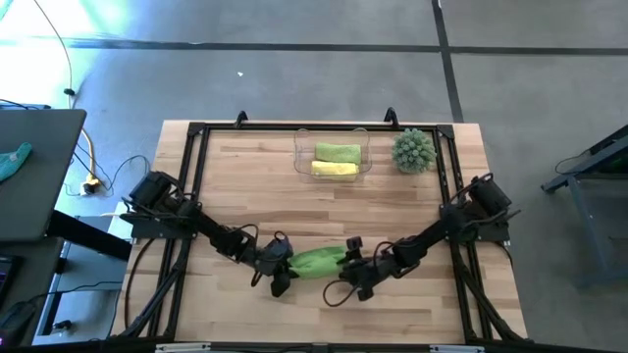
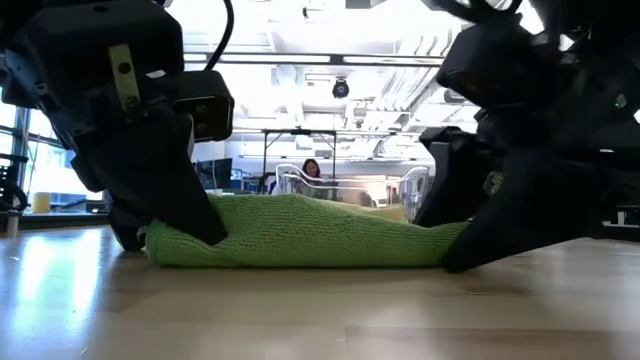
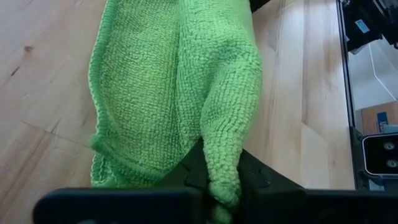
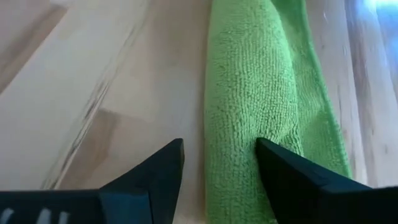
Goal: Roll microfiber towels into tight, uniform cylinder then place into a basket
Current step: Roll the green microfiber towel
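Observation:
A lime green microfiber towel [image 1: 316, 261], loosely rolled, lies on the wooden table near its front edge, between my two grippers. My left gripper [image 1: 279, 266] is shut on the roll's left end. My right gripper [image 4: 217, 163] is open at the roll's right end, one finger [image 4: 158, 168] over bare table and the other [image 4: 283, 171] over the towel. At the far edge the clear basket [image 1: 301, 155] holds a green roll [image 1: 338, 153] and a yellow roll [image 1: 334, 170]. My left gripper pinches a bunched fold at the towel's left end [image 3: 219, 163] between its two fingers, slanting down from the table's left. The rest of the roll lies on the table [image 2: 300, 235]. My right gripper comes slanting down from the right, and one finger lies against the roll's right end [image 4: 252, 140]. The other finger stands off the cloth.
A spiky green ball-shaped plant [image 1: 414, 150] stands to the right of the basket. A black frame [image 1: 196, 132] runs around the tabletop. Bare wood lies between the towel and the basket. A person [image 2: 311, 168] shows far behind the table.

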